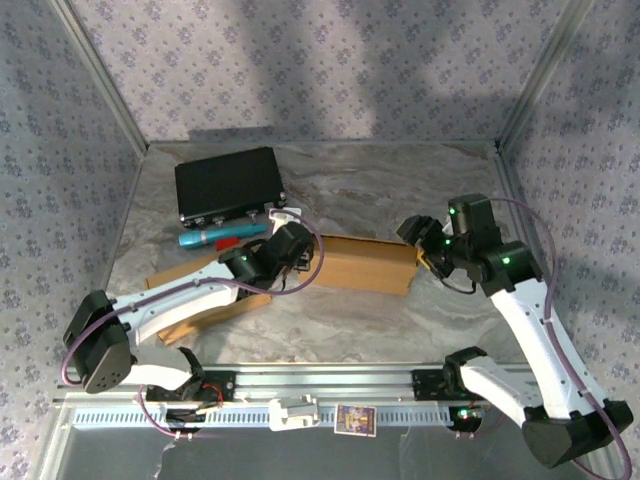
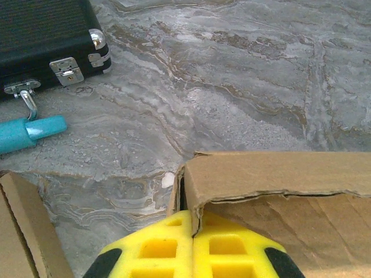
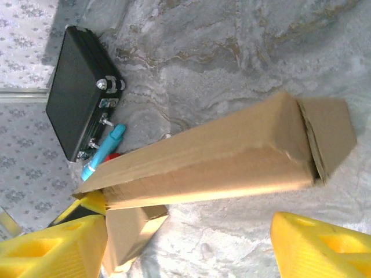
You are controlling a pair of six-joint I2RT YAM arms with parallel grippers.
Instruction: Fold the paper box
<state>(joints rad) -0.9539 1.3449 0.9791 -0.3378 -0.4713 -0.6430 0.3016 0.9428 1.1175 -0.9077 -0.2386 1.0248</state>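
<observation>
Cardboard box (image 1: 365, 262) is pinched at one end by the left gripper (image 2: 192, 219); the released right gripper (image 3: 188, 225) should press the far flap (image 3: 330, 134) in squarely.

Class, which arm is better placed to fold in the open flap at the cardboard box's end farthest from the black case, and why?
Right, probably. The right fingers are open beside the open end flap of the box; the left fingers are shut on the opposite end.
</observation>
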